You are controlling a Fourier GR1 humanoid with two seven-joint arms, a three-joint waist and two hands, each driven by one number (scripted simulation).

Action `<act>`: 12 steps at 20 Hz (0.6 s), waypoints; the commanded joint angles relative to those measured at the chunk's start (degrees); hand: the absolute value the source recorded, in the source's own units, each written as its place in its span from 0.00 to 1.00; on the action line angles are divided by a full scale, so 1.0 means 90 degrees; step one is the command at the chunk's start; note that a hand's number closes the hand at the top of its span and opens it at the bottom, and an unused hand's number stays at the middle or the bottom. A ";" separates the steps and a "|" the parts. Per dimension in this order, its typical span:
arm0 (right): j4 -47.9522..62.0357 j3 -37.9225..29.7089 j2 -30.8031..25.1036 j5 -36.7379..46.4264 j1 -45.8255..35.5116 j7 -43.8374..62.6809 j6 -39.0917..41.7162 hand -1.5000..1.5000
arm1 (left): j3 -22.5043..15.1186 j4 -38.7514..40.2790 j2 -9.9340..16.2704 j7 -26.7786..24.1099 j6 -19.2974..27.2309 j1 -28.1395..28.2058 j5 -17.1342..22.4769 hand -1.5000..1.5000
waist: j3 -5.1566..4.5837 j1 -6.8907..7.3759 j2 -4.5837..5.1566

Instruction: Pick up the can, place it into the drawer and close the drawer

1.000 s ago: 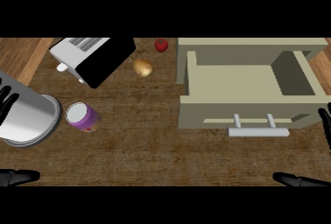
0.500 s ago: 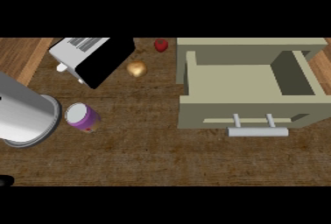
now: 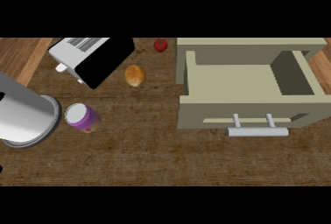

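CAN: purple can [image 3: 82, 118] stood upright just beside grey metal pot [image 3: 26, 114] | DRAWER: drawer [image 3: 249, 87] stood open | HANDS: neither visible, state unknown | RISK: hand could topple can on approach

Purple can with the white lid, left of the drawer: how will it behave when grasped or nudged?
The small purple cylindrical can with a white top stands upright on the wooden counter, so a side nudge may tip it, after which it would likely roll. Its smooth round wall looks rigid but possibly slippery. The large metal pot close beside it crowds a grasp.
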 commanded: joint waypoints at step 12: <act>-0.0228 -0.0991 0.0090 -0.0725 0.0411 0.0123 0.0946 0.00 | -0.0561 0.1437 -0.0467 -0.0670 0.0162 -0.0571 -0.0688 0.00 | -0.0002 -0.0021 0.0005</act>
